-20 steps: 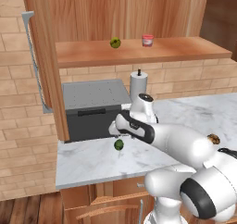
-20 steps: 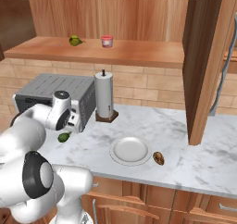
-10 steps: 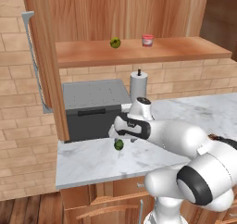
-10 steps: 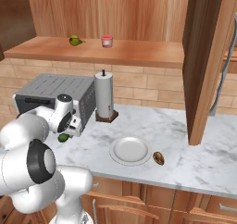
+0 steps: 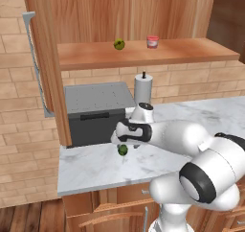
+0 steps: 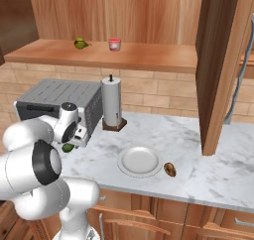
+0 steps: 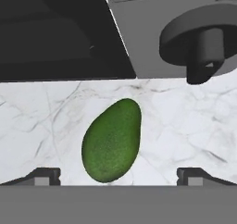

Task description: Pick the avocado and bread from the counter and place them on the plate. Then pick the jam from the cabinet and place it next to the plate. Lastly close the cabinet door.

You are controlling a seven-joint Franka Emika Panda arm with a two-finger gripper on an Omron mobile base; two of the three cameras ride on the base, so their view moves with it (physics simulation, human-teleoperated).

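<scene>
I see the avocado (image 7: 112, 140) lying on the counter (image 7: 185, 126) just in front of the toaster oven (image 5: 98, 111), between my gripper's (image 7: 118, 174) wide-spread finger tips; it looks untouched, though contact is hard to judge. The plate (image 6: 140, 160) sits well to the right of the toaster oven, with the bread (image 6: 169, 169) just beside it. Above the toaster oven, the jam (image 6: 114, 44) stands on the shelf of the cabinet (image 6: 218, 60), door open.

Arm: white, dark joints, reaching forward and low, bent at the elbow. Hand (image 7: 118, 174): pointed downward, fingers (image 7: 44, 176) spread wide apart, nothing gripped between them.
</scene>
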